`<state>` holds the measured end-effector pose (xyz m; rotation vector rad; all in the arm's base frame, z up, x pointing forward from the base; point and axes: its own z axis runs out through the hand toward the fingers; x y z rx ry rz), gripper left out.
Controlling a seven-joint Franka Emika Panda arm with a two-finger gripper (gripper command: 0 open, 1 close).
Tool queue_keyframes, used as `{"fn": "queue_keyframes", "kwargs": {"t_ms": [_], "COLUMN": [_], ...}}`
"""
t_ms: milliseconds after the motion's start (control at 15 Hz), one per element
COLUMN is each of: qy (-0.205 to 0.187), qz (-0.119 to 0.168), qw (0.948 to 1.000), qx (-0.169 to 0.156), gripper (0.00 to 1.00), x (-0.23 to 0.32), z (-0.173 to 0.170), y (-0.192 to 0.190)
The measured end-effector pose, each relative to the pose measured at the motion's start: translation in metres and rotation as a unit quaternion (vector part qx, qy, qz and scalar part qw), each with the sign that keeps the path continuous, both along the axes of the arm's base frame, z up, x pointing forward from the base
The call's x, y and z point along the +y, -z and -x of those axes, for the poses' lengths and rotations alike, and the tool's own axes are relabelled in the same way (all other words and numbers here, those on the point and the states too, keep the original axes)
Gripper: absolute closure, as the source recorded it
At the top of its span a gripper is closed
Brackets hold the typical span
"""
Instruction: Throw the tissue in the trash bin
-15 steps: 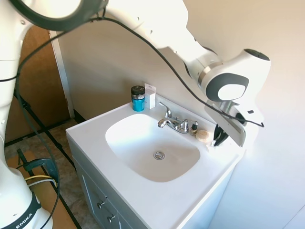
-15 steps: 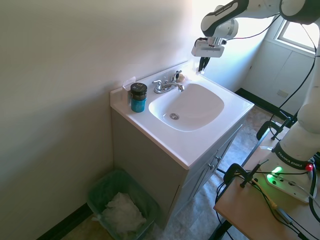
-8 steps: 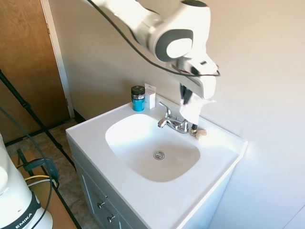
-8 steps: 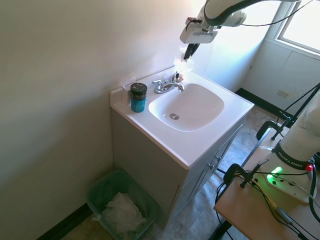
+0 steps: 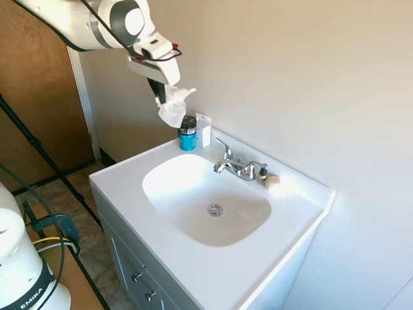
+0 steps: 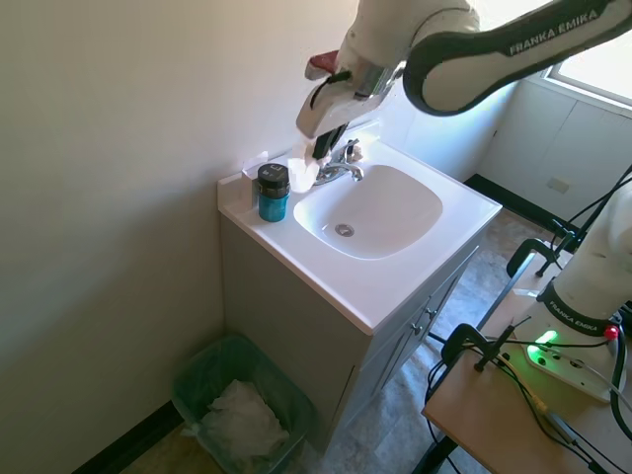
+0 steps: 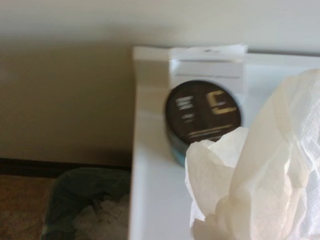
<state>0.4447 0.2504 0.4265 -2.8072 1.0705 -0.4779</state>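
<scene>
Wrist view: tissue (image 7: 260,175) hangs pinched in the gripper (image 5: 160,98), just above the blue jar (image 5: 187,134) at the vanity's back corner. Trash bin (image 6: 242,407) sits on the floor beyond that corner, so the wad is carried high to clear the jar.

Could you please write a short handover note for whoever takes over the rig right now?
Pincer: shut on the tissue, held in the air above the back corner of the vanity, near the blue jar with the black lid.
Trash bin: on the floor beside the vanity, against the wall, green liner, white paper already inside.
Done: tissue picked up and carried across from the faucet side.
Left: carry it past the counter edge, over the bin, and release.
</scene>
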Motion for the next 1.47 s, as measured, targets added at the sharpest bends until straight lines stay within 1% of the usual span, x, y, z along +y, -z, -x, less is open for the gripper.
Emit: {"fn": "queue_keyframes", "kwargs": {"t_ms": [200,400,600,667,800,1000,1200,1467], "qy": [-0.018,-0.035,-0.043,-0.044,-0.046,-0.044,-0.04,-0.019], "qz": [0.013,0.019,0.028,0.032,0.035,0.031,0.033,0.038], "qw": [0.9993,0.9974,0.9948,0.9939,0.9921,0.9904,0.9892,0.9889], "qx": [0.03,0.06,0.088,0.096,0.112,0.127,0.137,0.143], "gripper": [1.0,1.0,1.0,0.0,0.0,0.0,0.0,0.0], "x": [0.052,0.104,0.133,0.137,0.149,0.167,0.179,0.187], "z": [-0.005,-0.007,-0.009,-0.011,-0.014,-0.018,-0.021,-0.021], "y": [0.043,0.087,0.119,0.13,0.152,0.17,0.19,0.21]}}
